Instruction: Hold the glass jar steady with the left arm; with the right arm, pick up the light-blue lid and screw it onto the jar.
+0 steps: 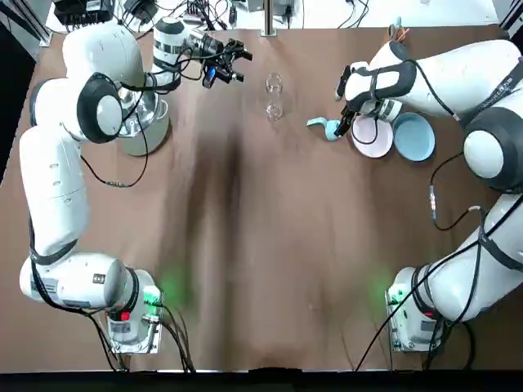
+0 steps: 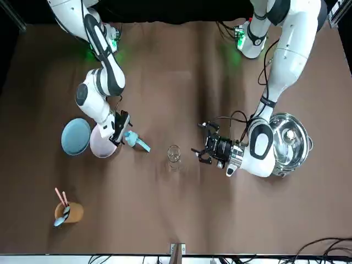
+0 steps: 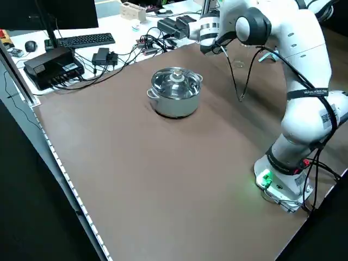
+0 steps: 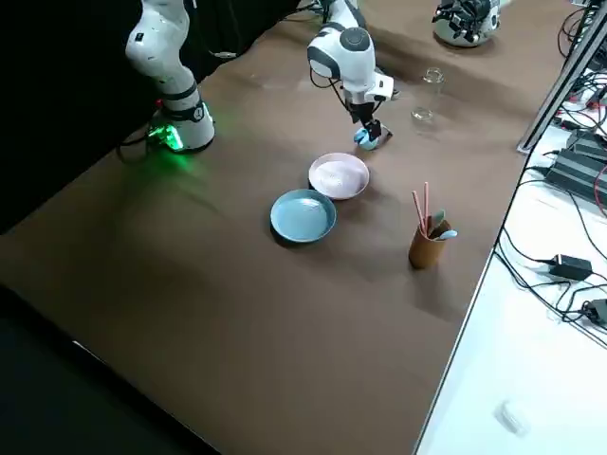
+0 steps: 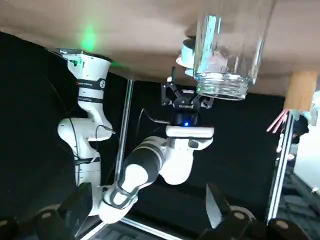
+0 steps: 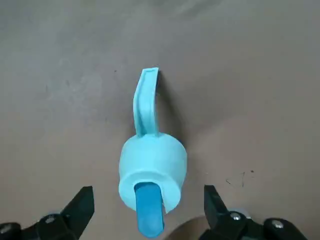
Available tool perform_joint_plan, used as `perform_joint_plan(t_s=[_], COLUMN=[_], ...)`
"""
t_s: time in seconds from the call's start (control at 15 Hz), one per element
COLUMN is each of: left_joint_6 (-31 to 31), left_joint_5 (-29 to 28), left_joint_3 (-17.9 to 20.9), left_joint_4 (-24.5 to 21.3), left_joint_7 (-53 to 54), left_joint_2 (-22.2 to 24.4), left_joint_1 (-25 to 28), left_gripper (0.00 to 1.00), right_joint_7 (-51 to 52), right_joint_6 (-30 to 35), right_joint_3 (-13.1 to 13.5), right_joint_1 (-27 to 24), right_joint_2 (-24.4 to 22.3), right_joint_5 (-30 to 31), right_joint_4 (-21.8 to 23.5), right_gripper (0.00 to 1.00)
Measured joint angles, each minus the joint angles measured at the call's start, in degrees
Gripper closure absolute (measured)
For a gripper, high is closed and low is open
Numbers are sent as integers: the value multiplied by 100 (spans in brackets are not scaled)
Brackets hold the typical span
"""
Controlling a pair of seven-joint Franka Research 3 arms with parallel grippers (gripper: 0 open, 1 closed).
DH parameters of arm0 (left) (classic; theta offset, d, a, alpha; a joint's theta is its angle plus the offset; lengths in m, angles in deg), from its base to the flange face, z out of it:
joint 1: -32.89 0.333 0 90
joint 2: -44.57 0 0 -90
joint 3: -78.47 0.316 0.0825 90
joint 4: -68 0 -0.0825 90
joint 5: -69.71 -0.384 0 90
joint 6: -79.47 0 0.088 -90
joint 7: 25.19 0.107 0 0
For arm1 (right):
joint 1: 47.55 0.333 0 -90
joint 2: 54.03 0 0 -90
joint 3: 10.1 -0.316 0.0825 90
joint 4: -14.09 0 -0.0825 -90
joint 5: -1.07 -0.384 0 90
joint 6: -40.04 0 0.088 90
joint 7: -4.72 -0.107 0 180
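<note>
Right fingers [image 6: 82, 204] are spread wide, straddling the lid [image 6: 152, 162] without touching it. Drop straight down and close on the round body, not the strap or spout, so it stays level for threading. Left fingers [image 5: 75, 202] are wide too, aimed at the jar [image 5: 226, 47] but apart from it. Clamp the jar before you bring the lid over. The lid lies on the desk [image 1: 261, 245] just beside the pink plate [image 1: 372, 139], so keep off its rim. The jar stands upright toward the far edge, with open desk between it and the lid.
</note>
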Motion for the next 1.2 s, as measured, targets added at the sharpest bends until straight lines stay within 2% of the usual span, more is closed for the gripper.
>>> perform_joint_plan(t_s=[0.27,0.33,0.53,0.93,1.2], left_joint_6=[509,769,1082,1176,1382], left_joint_5=[63,64,64,-158,-253], left_joint_3=[1,6,22,30,36], left_joint_4=[8,9,10,10,10], left_joint_7=[1407,2566,4415,7706,9078], left_joint_2=[-104,-141,-238,-386,-465], left_joint_1=[83,130,177,196,253], left_gripper=[0,0,0,0,0], right_joint_7=[-9,-10,-12,-12,-11], right_joint_6=[-291,-370,-398,-436,-519], right_joint_3=[0,0,0,-1,-63], right_joint_1=[12,12,12,20,52], right_joint_2=[165,253,277,297,391], right_joint_5=[-12,-15,-28,-221,-440], right_joint_4=[24,24,24,26,26], right_gripper=[3,3,3,3,3])
